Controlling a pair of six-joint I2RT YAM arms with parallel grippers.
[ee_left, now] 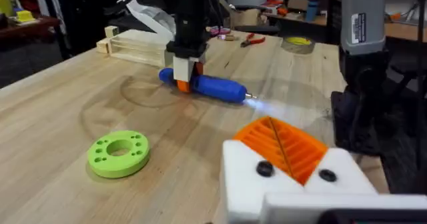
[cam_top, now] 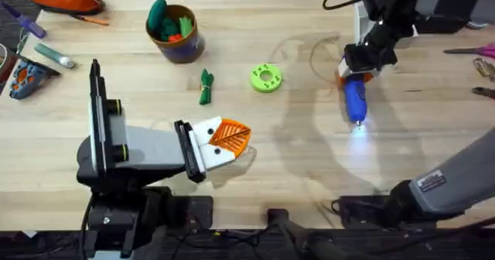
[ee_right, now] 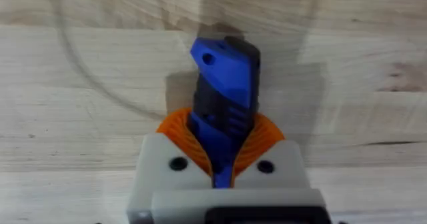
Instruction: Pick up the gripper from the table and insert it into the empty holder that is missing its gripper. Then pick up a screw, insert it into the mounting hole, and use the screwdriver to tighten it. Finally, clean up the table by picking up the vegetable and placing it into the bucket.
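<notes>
The screwdriver (cam_top: 354,99) is a blue cylinder with a black ribbed section and a thin tip lit by a small white glow; it lies flat on the table (cam_top: 309,159) toward the right edge. The right gripper (cam_top: 357,73) pinches its rear end between orange ribbed pads (ee_right: 179,136). The left gripper (cam_top: 232,140) sits near the front edge, its pads pressed together. The dark-green leafy vegetable (cam_top: 206,87) lies mid-table, near the bucket (cam_top: 178,37), which stands by the far edge.

Blue screwdriver (cam_top: 354,99) lying flat, vegetable (cam_top: 206,87) beside bucket (cam_top: 182,45)
</notes>
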